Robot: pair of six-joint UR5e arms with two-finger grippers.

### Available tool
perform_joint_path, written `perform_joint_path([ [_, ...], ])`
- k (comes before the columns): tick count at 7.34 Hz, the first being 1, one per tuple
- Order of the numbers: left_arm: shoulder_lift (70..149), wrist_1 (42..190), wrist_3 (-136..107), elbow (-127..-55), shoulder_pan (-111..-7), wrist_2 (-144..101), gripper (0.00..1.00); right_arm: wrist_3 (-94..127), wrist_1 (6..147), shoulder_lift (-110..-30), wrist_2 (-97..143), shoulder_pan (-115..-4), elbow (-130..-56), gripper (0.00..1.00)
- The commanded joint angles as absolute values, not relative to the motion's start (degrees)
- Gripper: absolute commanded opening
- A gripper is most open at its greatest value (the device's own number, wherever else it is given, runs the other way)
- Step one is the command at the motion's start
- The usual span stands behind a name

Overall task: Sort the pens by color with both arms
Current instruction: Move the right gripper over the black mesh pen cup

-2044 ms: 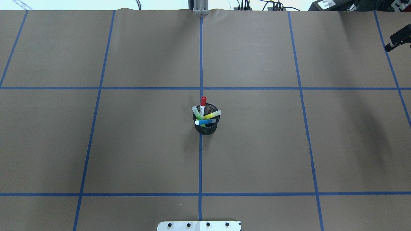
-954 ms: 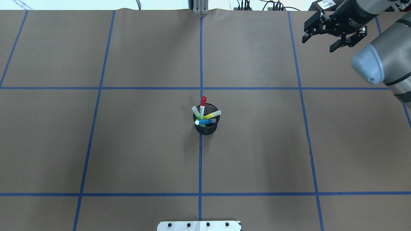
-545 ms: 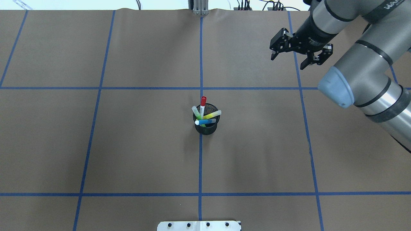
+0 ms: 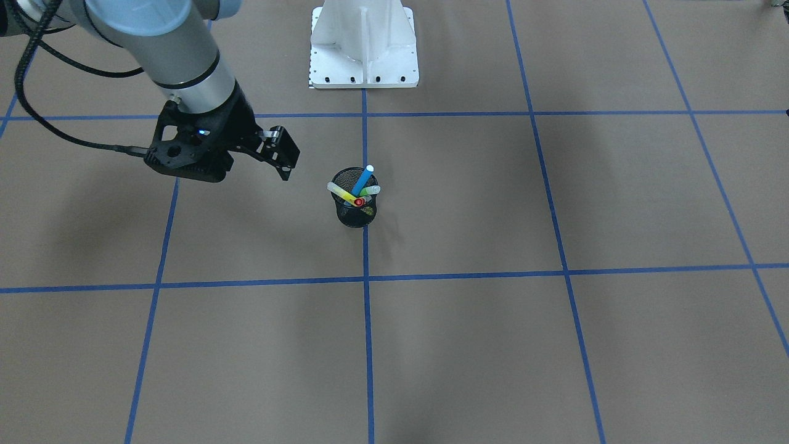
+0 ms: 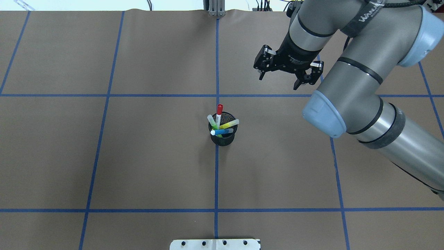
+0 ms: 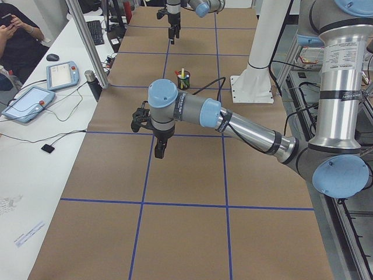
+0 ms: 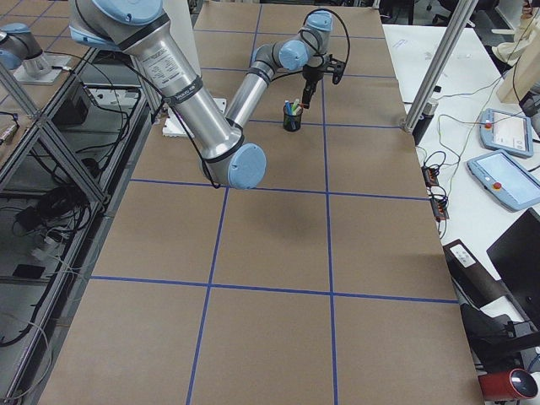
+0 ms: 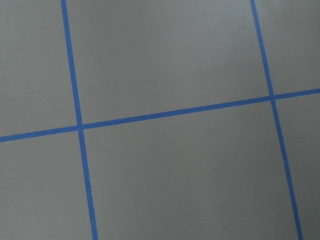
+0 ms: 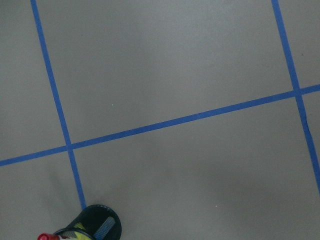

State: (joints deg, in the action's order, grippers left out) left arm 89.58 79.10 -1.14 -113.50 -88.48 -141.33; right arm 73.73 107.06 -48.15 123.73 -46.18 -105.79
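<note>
- While my right pincer (image 5: pixel 279 79) hangs wide and empty, near the mesh cup (image 5: pixel 223 139), I judge the red-capped pen (image 5: pixel 219 115) easiest.
- I should descend straight, sparing neighbours.

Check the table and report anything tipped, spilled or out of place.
Nothing stands out. The cup stands upright with all four pens inside, leaning apart; nothing has spilled. The right hand hangs open, clear of it.
</note>
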Motion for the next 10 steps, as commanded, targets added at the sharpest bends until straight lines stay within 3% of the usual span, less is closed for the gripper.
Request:
perform_joint_path([
  [1, 89.65, 79.19, -1.14, -113.20, -88.42, -141.33, 1.00, 82.23, 106.88, -43.10, 123.75, -43.16, -102.24, 0.98],
  [4, 89.82, 79.19, -1.14, -113.29, -88.42, -141.33, 1.00, 89.26, 98.49, -40.88, 123.84, -40.97, -94.26, 0.98],
  [10, 90.44, 79.10, -1.14, -113.20, -88.42, -141.24, 1.00, 98.78, 96.68, -41.04, 123.93, -35.60, -93.08, 0.89],
])
